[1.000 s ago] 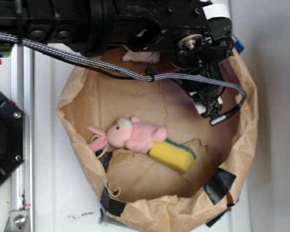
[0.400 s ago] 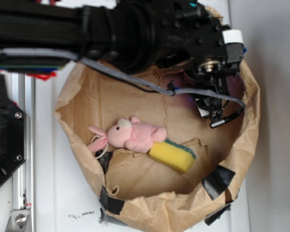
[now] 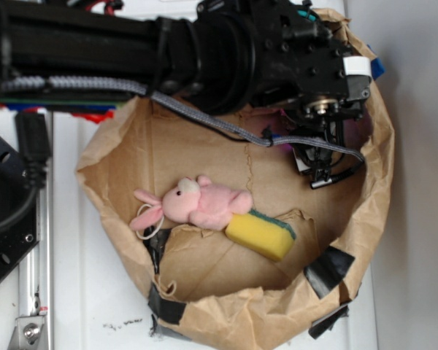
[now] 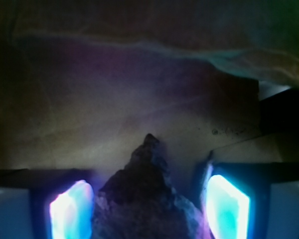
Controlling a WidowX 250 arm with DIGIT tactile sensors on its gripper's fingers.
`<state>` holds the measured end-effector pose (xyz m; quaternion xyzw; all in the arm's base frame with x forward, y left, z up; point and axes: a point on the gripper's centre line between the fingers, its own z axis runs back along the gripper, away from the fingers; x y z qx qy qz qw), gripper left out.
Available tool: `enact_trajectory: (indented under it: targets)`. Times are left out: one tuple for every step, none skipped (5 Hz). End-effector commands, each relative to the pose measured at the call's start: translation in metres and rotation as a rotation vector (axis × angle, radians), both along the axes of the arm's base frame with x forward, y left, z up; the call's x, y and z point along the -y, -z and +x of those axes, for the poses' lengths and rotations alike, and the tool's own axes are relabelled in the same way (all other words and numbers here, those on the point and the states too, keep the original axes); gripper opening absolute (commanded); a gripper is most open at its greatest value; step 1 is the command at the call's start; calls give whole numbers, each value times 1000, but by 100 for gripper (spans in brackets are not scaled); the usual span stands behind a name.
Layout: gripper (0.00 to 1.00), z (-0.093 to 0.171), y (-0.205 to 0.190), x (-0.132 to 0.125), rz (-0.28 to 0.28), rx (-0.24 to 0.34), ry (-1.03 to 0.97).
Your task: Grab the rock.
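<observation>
wrist view: rock (image 4: 142,199) sits between claw (image 4: 149,206) pads, small gaps each side, claw not closed yet, on paper bag (image 4: 114,109) floor. rock looks hard, rough, jagged, probably grips well; squeeze wide lower flanks, not pointed tip.

no readable text, labels or numbers anywhere

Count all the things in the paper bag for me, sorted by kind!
Pink plush bunny toy: 1
Yellow sponge with green scrubbing side: 1
Dark rough jagged rock, seen by the wrist camera between the lit fingers: 1
Pale pinkish-white item at the back, seen earlier, now hidden under the arm: 1
Total: at least 4
</observation>
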<state>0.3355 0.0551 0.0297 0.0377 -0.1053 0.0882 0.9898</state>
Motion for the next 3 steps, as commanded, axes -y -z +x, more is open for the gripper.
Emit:
enact_trajectory:
  targets:
    - [0, 3, -21, 14, 8, 78, 99]
    - [0, 1, -25, 12, 4, 80, 92]
    - [0, -10, -53, 17, -70, 63, 111]
